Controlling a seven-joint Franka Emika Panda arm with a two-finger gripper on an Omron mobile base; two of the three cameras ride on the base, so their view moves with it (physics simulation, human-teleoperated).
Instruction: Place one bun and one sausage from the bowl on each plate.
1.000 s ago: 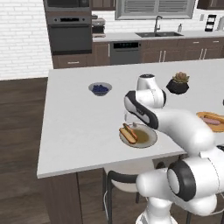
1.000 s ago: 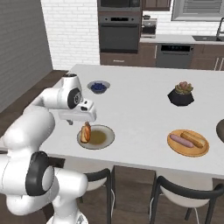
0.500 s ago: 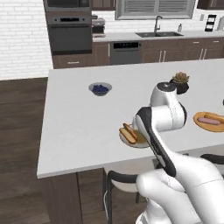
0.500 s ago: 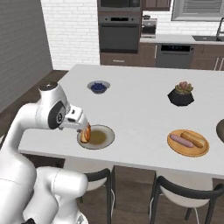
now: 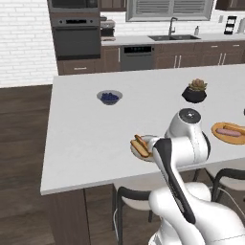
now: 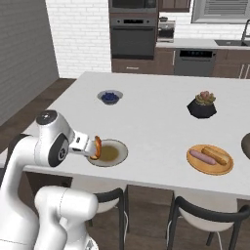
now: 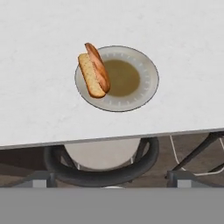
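On the white bench point(image 5: 91, 129), in the left base view, a bun point(image 5: 139, 148) and a sausage point(image 5: 142, 142) are lying at 9 o'clock on the grey plate point(image 5: 135, 149). At 3 o'clock, the orange plate point(image 5: 228, 132) is holding its own pair.

From the right base view, the gripper point(image 6: 87, 146) is sitting just beside the grey plate, at 9 o'clock.

Looking from the hand view, the jaws are staying wide and holding nothing. The bun is hanging over the rim and could get knocked off by the arm.
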